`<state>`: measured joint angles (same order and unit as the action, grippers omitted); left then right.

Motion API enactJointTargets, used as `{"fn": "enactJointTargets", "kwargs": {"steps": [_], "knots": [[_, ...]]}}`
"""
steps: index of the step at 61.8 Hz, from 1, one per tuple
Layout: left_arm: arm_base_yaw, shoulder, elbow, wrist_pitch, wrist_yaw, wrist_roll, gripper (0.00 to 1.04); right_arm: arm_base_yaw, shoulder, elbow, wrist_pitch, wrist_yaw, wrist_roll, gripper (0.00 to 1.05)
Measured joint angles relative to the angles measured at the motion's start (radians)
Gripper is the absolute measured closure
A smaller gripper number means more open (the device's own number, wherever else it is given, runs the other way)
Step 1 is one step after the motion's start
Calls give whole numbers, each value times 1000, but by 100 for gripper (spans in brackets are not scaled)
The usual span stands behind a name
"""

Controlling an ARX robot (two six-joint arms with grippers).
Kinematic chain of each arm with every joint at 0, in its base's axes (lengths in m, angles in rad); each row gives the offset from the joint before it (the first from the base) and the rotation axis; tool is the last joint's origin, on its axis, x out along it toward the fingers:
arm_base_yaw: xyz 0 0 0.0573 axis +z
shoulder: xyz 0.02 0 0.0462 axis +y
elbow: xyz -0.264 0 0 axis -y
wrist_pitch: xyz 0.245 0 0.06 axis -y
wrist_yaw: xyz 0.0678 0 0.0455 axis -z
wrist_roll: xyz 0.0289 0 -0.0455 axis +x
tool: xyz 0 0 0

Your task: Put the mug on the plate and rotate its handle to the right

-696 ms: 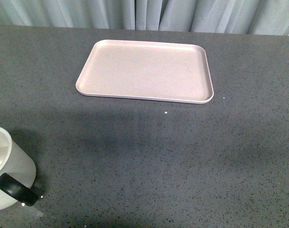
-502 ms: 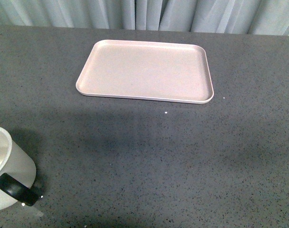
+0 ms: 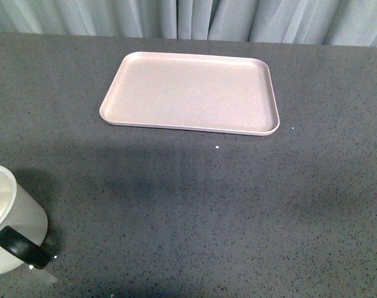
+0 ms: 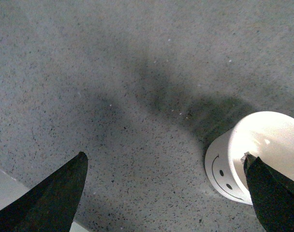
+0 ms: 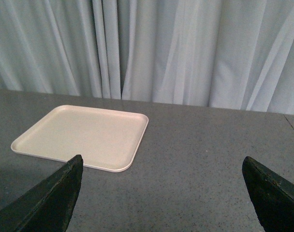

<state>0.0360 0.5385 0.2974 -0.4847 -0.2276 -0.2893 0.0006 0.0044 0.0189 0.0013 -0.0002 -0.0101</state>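
The mug (image 3: 15, 223) stands at seven o'clock from the plate (image 3: 188, 93), well apart. The left gripper (image 4: 164, 155), spread wide, should straddle its wall, avoiding the handle (image 3: 21, 247) at five o'clock.

Left gripper (image 4: 164, 155) and right gripper (image 5: 162, 158) show matte black, wedge-shaped fingers (image 4: 50, 203).

left end effector (image 4: 164, 155) aims downward, right end effector (image 5: 161, 158) level; both with jaws spread wide.

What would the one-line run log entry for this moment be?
mug: on table, not on plate | plate: bare | handle: facing robot | left jaws: open, beside mug | right jaws: open, empty
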Motion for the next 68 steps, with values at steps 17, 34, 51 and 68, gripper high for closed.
{"fn": "enactJointTargets", "kwargs": {"steps": [17,34,51,68], "knots": [[85,376,101,251,128,166,9,0,0,0,0,0,0,9],[30,536,132,286,130,220,9,0,0,0,0,0,0,9],[-69,630,157,319,131,192,9,0,0,0,0,0,0,9],[-62,710,164,355,150,203,9,0,0,0,0,0,0,9]]}}
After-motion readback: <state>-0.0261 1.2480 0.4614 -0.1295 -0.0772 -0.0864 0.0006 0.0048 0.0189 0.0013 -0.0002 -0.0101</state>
